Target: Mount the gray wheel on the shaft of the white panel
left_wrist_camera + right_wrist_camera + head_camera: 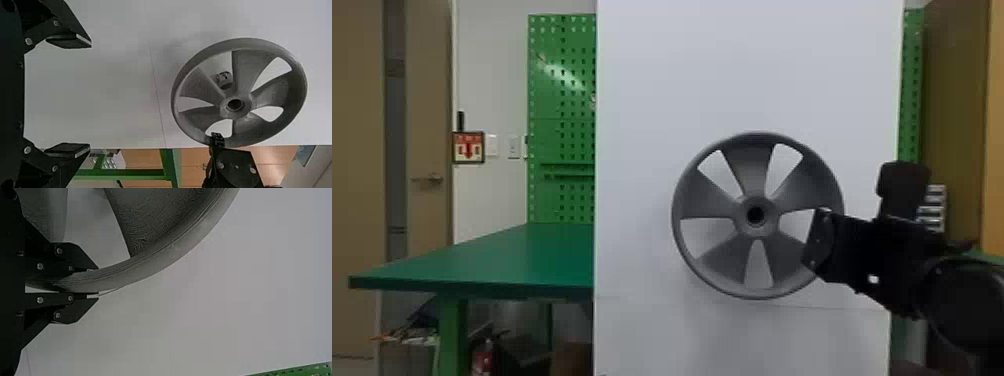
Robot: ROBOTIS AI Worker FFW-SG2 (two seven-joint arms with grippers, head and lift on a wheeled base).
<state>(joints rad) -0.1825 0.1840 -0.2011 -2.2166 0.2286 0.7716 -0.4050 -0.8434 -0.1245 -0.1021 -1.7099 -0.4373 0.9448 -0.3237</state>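
At the white panel (757, 70), the right claw (816, 242) grips the gray wheel (713, 200) by its rim while the left claw (90, 96) gapes.

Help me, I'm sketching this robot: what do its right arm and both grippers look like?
The right arm is black, with a rounded joint and a small white spot. The left gripper and right gripper are black, with angular linked fingers, silvery screws and pale-edged fingertips.
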